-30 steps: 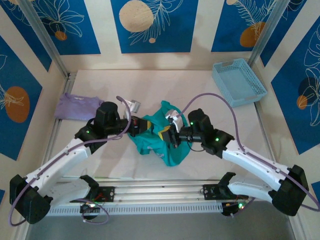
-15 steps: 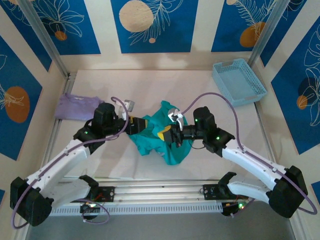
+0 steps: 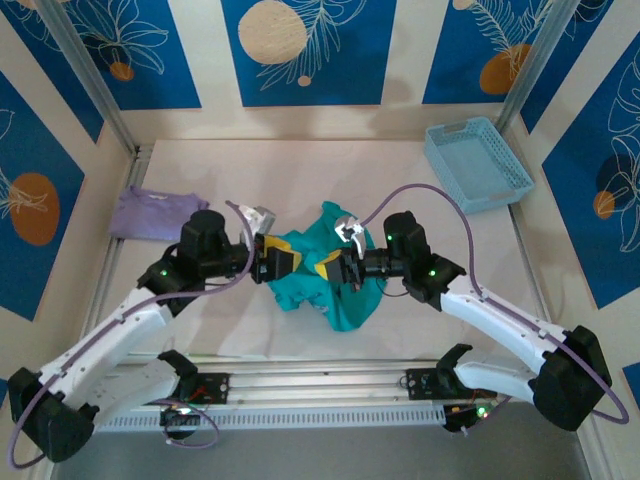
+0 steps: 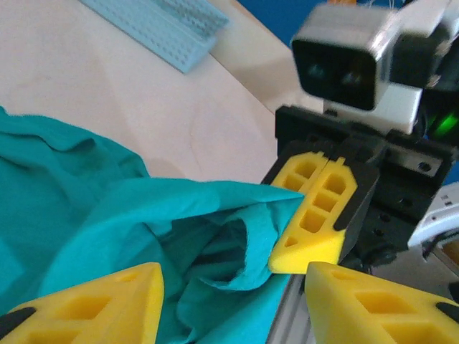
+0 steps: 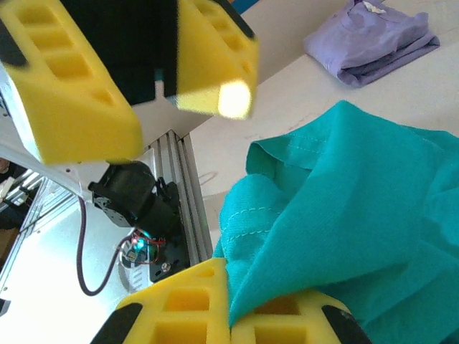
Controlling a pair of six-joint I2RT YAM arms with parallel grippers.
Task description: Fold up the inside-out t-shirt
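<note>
The teal inside-out t-shirt (image 3: 340,305) lies bunched in the middle of the table. My right gripper (image 3: 332,268) is shut on a fold of it; in the right wrist view the cloth (image 5: 358,193) runs down into the pinched yellow pads of that gripper (image 5: 233,319). My left gripper (image 3: 279,262) stands open just left of the bunch, facing the right one. In the left wrist view its wide-apart fingers (image 4: 107,301) flank loose teal cloth (image 4: 107,208) without pinching it, and the right gripper's closed fingers (image 4: 319,208) hold the fabric's edge straight ahead.
A folded lavender garment (image 3: 150,212) lies at the far left of the table (image 3: 300,175), and it appears in the right wrist view (image 5: 373,36) too. A light blue basket (image 3: 478,163) stands at the back right. The aluminium rail runs along the near edge.
My left gripper has opened and let go of the t-shirt but has barely moved. The right gripper stays shut on the cloth and has barely moved.
</note>
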